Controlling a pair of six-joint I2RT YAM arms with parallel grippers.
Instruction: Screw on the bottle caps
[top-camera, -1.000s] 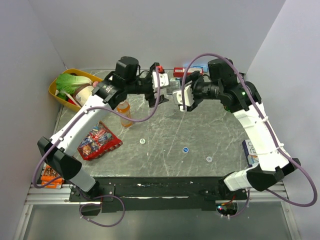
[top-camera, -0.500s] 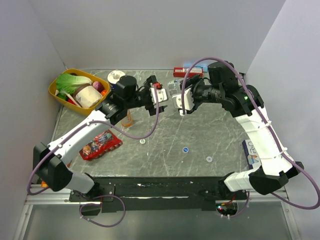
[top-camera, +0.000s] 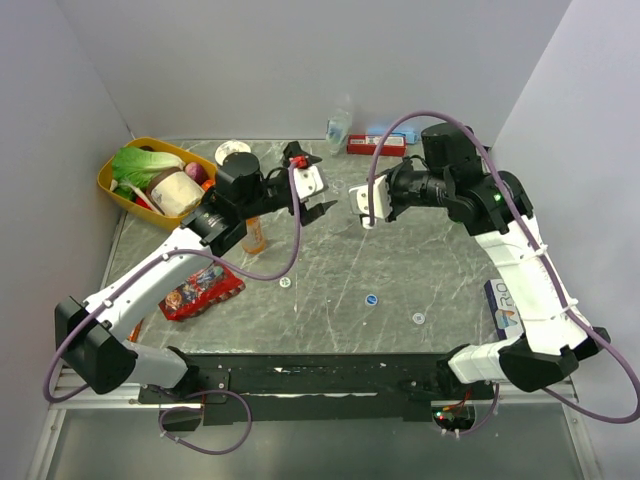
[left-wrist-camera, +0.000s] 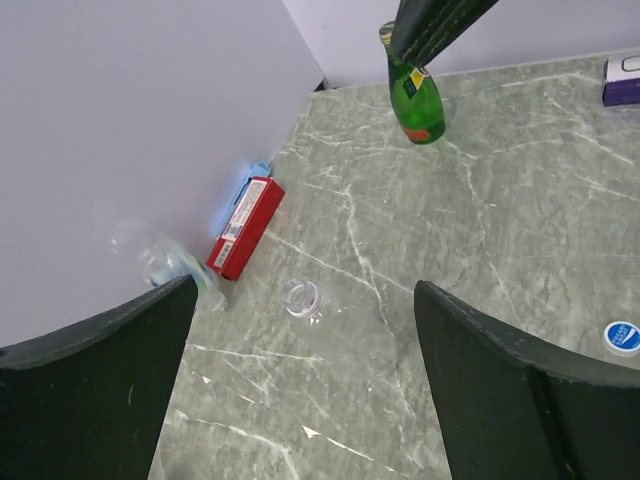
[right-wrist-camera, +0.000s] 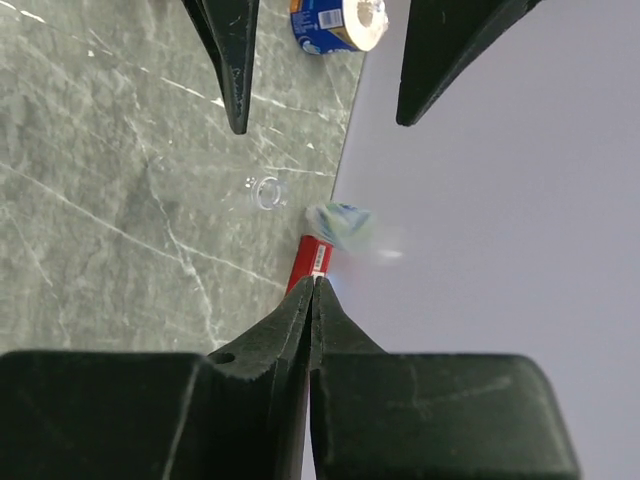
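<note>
Bottle (top-camera: 340, 124) blurs at the table's (top-camera: 400, 270) far edge, free; right tool (top-camera: 362, 208) pinched empty, left tool (top-camera: 316, 182) wide, so it could roll off.

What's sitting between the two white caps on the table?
The blue cap lies between the left white cap and the right white cap; the top view shows it.

The top camera looks down from the near edge over the whole table (top-camera: 400, 270). The wrist cameras hover closer, left facing right, right facing left, both seeing the red box (left-wrist-camera: 246, 226) by the wall (top-camera: 300, 70)
</note>
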